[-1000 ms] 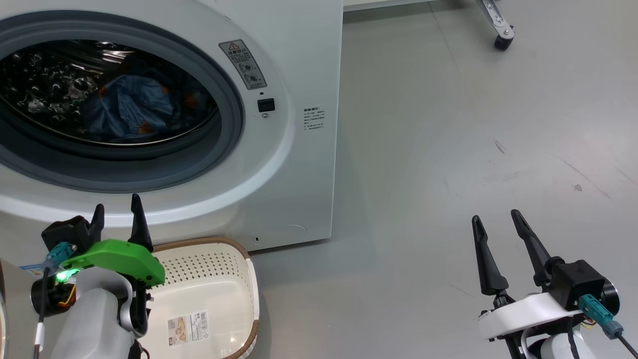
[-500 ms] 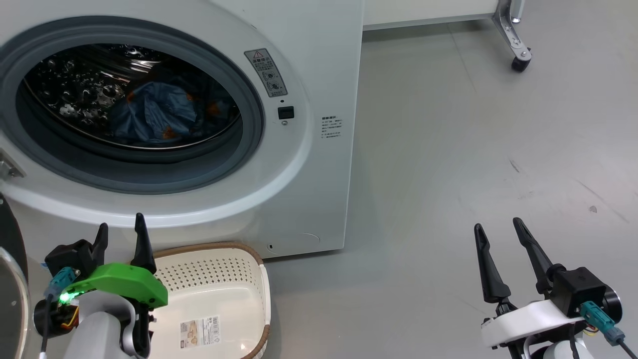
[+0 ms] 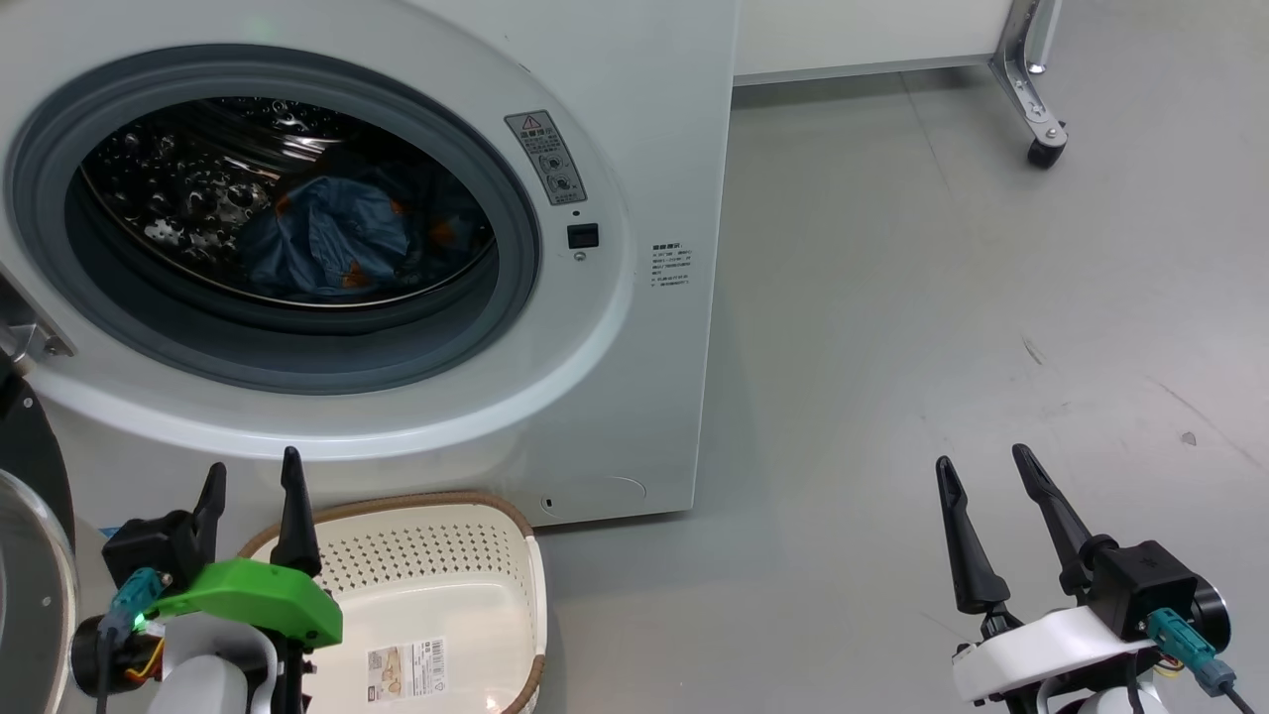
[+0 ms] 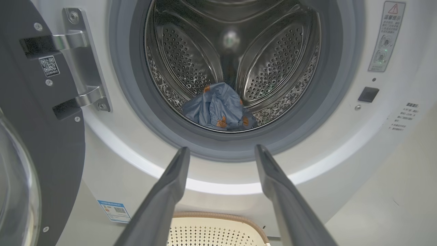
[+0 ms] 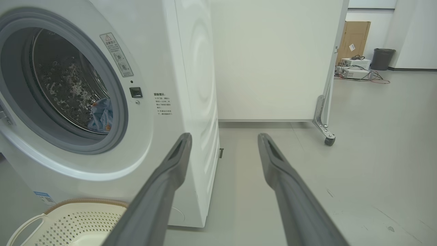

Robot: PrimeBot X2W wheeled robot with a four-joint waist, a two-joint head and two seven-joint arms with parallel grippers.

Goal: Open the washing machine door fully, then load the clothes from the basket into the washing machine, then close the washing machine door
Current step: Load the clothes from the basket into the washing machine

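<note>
Blue printed clothes (image 3: 327,243) lie in the drum of the washing machine (image 3: 654,397), its door (image 3: 40,466) standing open at left, while the basket (image 3: 426,555) sits on the floor below and the left gripper (image 3: 254,461) and right gripper (image 3: 980,456) hover, fingers spread, holding nothing.

Green-shelled left tool (image 3: 253,459), white-shelled right tool (image 3: 980,455), both black-fingered

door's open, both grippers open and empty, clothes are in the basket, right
No: the clothes lie in the drum, as the left wrist view shows; the basket looks empty. The door is open, and the left gripper and right gripper are open and empty.
</note>
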